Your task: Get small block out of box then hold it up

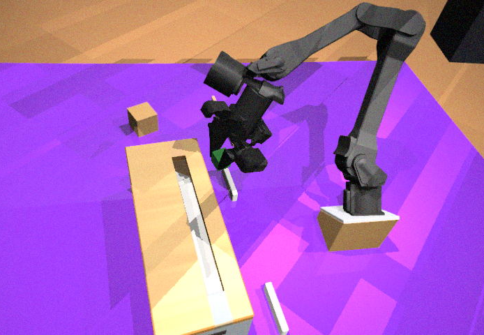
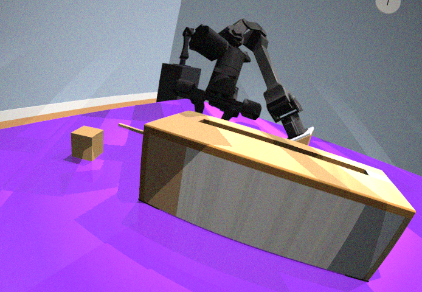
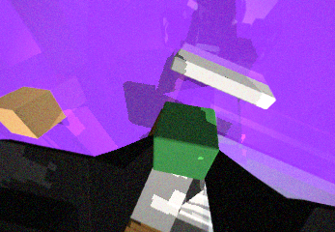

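Gripper: While you read this, your gripper point(image 1: 227, 155) is clamped on the small green block point(image 1: 220, 158), which sits between the two dark fingers with one corner showing in the top view.

Block: In the wrist view the green block point(image 3: 186, 142) fills the gap between the fingers; its shadow lies on the purple table point(image 3: 295, 58) beyond it, so it looks lifted off the surface, though you cannot tell by how much.

Key relation: The block is already in the pincer, just to the right of the far end of the box point(image 1: 163, 220). The box's long axis runs from far to near. Clear space lies up and to the right, toward the arm's base point(image 1: 355, 231), so the lift likely wants to go up and away from the box.

Nearby: A short white bar point(image 1: 230, 183) lies on the table just near of the gripper, close under the block. A second white bar point(image 1: 276, 302) lies well apart, by the near end of the box.

Farther out: A tan cube point(image 1: 142, 118) stands on the table to the far left, apart from the box.

Risk: The box's far corner is close to the fingers; a sideways swing to the left might nudge it.
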